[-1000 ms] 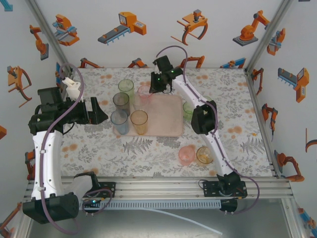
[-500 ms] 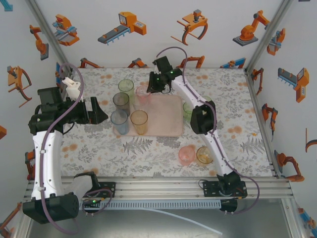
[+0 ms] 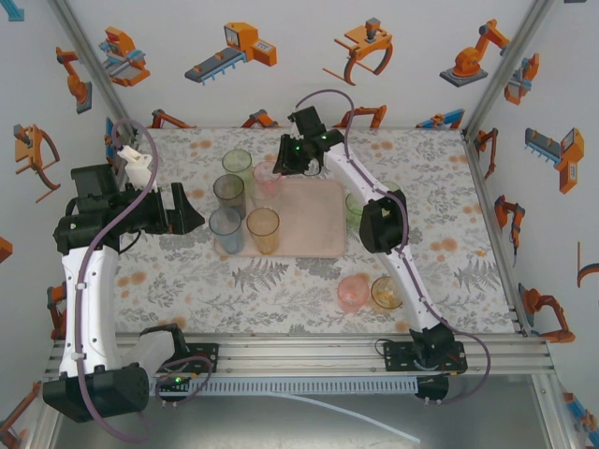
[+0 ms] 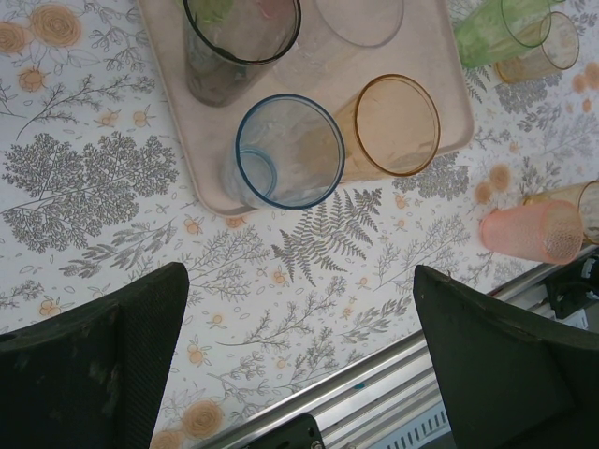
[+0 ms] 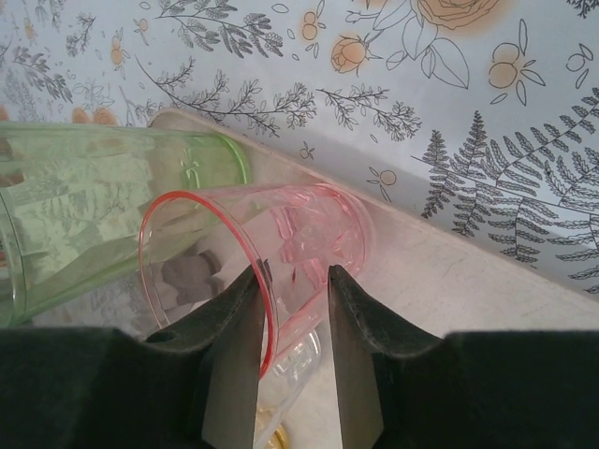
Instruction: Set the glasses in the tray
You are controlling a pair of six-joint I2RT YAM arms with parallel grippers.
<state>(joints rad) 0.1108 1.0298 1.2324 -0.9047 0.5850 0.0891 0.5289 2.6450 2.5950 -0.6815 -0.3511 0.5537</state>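
The pale pink tray [image 3: 309, 229] lies mid-table. A grey glass [image 3: 228, 192], a blue glass [image 3: 225, 225] and an orange glass [image 3: 263, 224] stand in its left part. They show close up as the blue [image 4: 285, 150], orange [image 4: 393, 126] and grey [image 4: 239, 37] glasses. My right gripper [image 3: 279, 166] [image 5: 293, 281] is part open at a pink glass [image 5: 299, 234] over the tray's back left corner, one finger inside the rim and one outside. A green glass [image 5: 103, 201] stands beside it. My left gripper [image 3: 190, 210] [image 4: 299, 355] hangs open left of the tray, holding nothing.
Another green glass [image 3: 355, 206] stands right of the tray beside my right arm. A pink glass [image 3: 351, 292] and an amber glass [image 3: 386, 292] sit near the front rail [image 3: 299, 351]. Enclosure walls close in the back and sides.
My right gripper has shifted slightly left with the pink glass in it. The left arm has not moved.
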